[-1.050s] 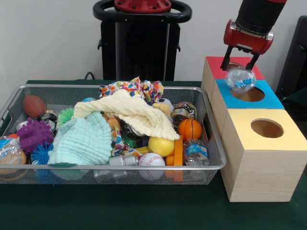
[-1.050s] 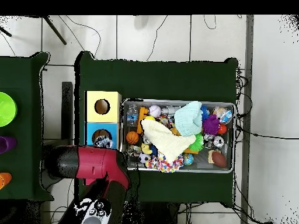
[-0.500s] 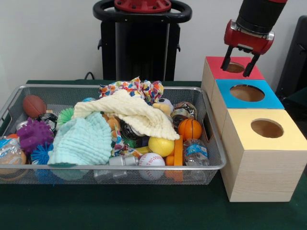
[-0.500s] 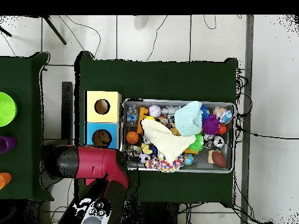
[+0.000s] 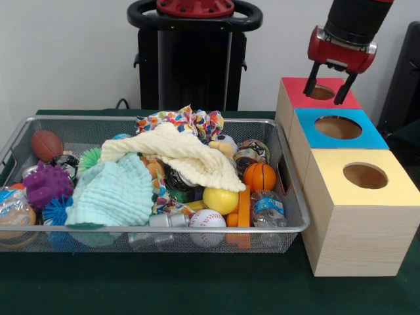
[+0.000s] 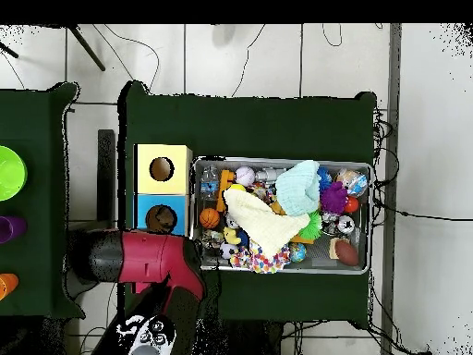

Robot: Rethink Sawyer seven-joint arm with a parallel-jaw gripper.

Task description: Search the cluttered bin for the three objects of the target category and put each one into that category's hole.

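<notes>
At frame centre, the wire bin is crowded, a crumpled bottle lying at its lower-right corner. Upper right, the tool hangs open and empty over the blue-topped box; more sorting probably remains.

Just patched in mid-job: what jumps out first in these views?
The wire bin heaped with balls, bottles and cloths, a cream cloth draped on top. Right of it in the front view stand three boxes with holes, topped red, blue and yellow. The red tool hangs open and empty above the blue box.
</notes>
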